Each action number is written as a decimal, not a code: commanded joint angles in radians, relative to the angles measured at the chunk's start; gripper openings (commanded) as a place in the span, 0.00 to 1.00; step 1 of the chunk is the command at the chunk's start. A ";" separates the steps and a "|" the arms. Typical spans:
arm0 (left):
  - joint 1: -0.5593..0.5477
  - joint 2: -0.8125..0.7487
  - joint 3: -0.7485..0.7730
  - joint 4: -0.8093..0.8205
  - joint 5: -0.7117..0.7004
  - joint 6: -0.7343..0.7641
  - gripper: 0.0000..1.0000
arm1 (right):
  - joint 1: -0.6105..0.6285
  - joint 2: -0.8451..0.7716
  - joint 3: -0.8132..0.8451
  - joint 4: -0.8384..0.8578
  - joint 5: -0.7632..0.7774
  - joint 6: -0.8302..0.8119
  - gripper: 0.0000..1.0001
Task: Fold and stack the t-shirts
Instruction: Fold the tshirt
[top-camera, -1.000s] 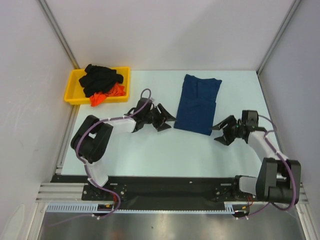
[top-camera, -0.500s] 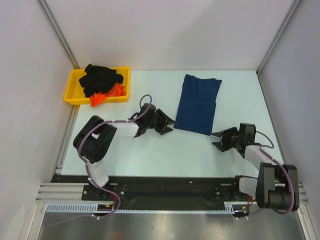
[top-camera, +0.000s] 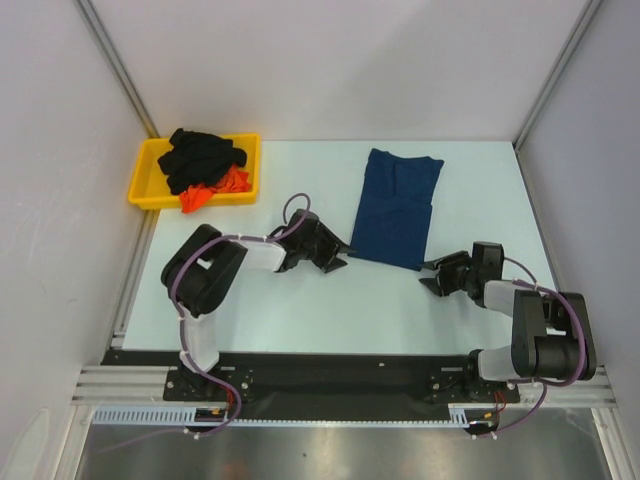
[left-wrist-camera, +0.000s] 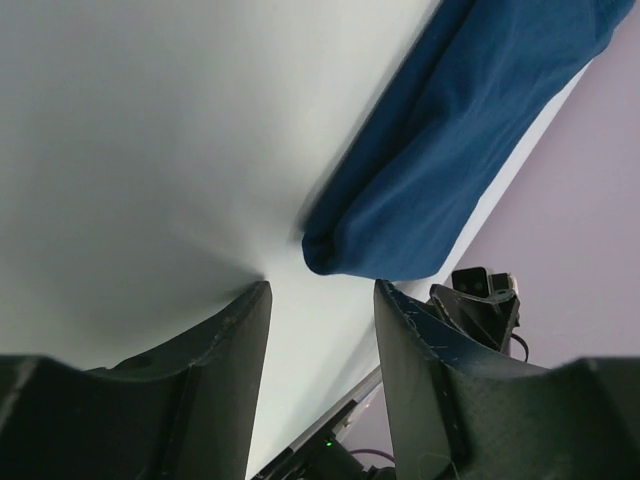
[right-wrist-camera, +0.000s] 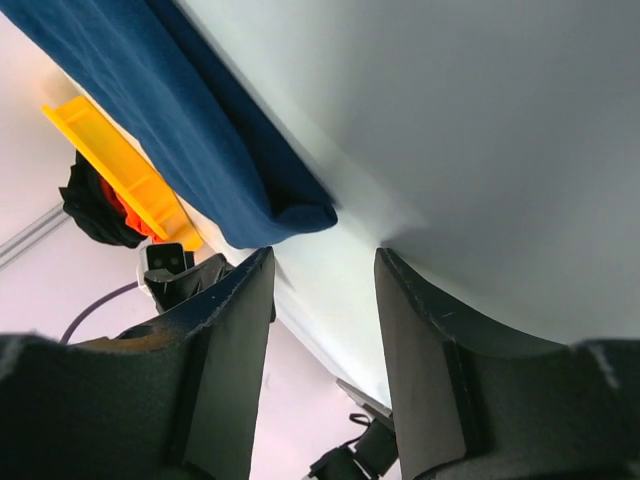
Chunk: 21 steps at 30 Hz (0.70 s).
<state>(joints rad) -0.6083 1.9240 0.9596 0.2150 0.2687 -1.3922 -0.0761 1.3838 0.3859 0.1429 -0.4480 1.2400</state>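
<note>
Navy t-shirt (top-camera: 395, 208) folded long, flat on the table (top-camera: 300, 300), black t-shirt (top-camera: 200, 158) and orange-red t-shirt (top-camera: 215, 190) heaped in yellow tray (top-camera: 145, 180) (far left corner), left gripper (top-camera: 340, 255) and right gripper (top-camera: 428, 277) spread, empty, beside the navy near corners.

My left wrist camera cuts the folded navy t-shirt (left-wrist-camera: 450, 130) off at its top and right edges. My right wrist camera loses it at the top left. Its inner layers are folded out of sight. My left claw (left-wrist-camera: 320, 290) and right claw (right-wrist-camera: 325, 255), fingers spread, run off the bottom edge. Well left of the navy t-shirt, the orange-red t-shirt (top-camera: 196, 198) lies mostly buried under the black t-shirt (top-camera: 200, 157) in the yellow tray (top-camera: 146, 175). I cannot tell how many garments are heaped there.
</note>
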 joint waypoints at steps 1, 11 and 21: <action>-0.010 0.029 0.037 0.003 -0.033 -0.045 0.52 | 0.012 0.015 0.022 0.055 0.043 0.024 0.50; -0.018 0.059 0.082 -0.057 -0.083 -0.065 0.47 | 0.012 0.064 0.022 0.115 0.074 0.073 0.45; -0.021 0.076 0.088 -0.078 -0.109 -0.083 0.43 | 0.033 0.058 0.008 0.139 0.114 0.136 0.45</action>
<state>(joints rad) -0.6216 1.9705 1.0256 0.1764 0.2089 -1.4658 -0.0528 1.4429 0.3878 0.2607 -0.3805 1.3415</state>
